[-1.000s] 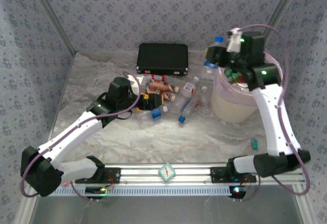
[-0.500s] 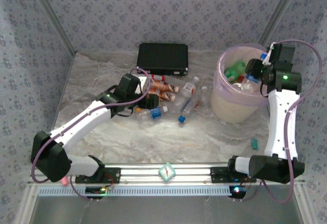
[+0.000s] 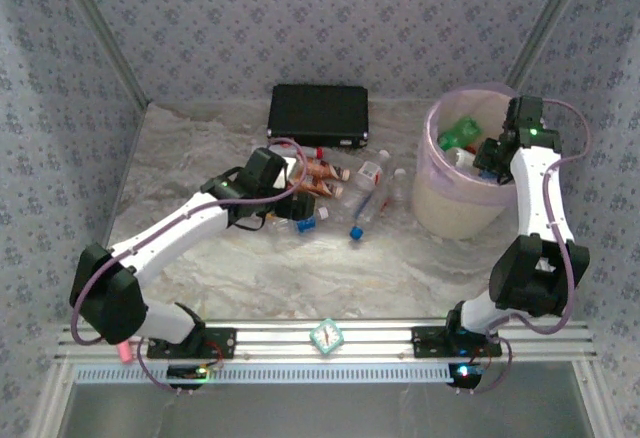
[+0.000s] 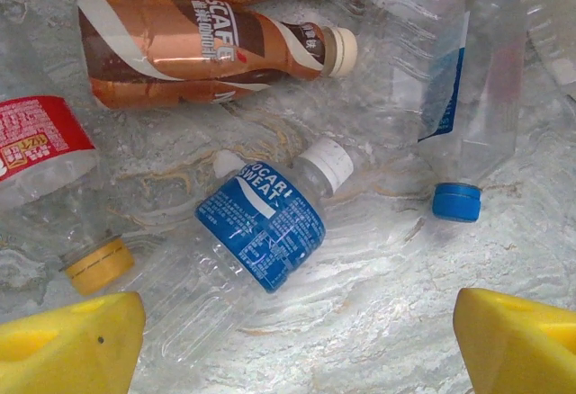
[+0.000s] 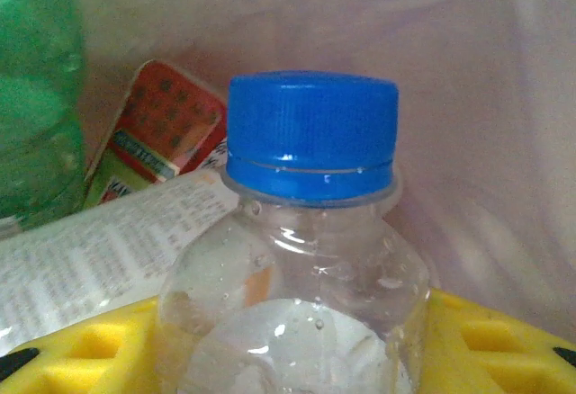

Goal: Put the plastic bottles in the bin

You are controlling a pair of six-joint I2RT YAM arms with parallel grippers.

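Several plastic bottles lie in a pile mid-table. In the left wrist view a clear bottle with a blue Pocari Sweat label [image 4: 261, 225] lies just ahead of my open left gripper [image 4: 297, 358], between its wide-apart yellow fingers [image 4: 72, 340]. The left gripper holds nothing. Brown bottles [image 4: 180, 48] and a blue-capped clear bottle [image 4: 454, 97] lie beyond. My right gripper [image 5: 297, 349] is shut on a clear blue-capped bottle [image 5: 310, 133] down inside the bin [image 3: 450, 208], beside a green bottle [image 5: 36, 97]. From above, the left gripper [image 3: 298, 208] is over the pile and the right gripper [image 3: 487, 158] is in the bin's mouth.
A flat black case [image 3: 318, 113] lies at the back behind the pile. More clear bottles [image 3: 368, 193] lie between the pile and the bin. A small green object [image 3: 497, 279] sits near the right arm's base. The pink liner [image 5: 495, 97] surrounds the held bottle.
The right arm swung from the bin's left side over it and lowered the blue-capped bottle inside. The left gripper moved down over the pile and narrowed slightly.
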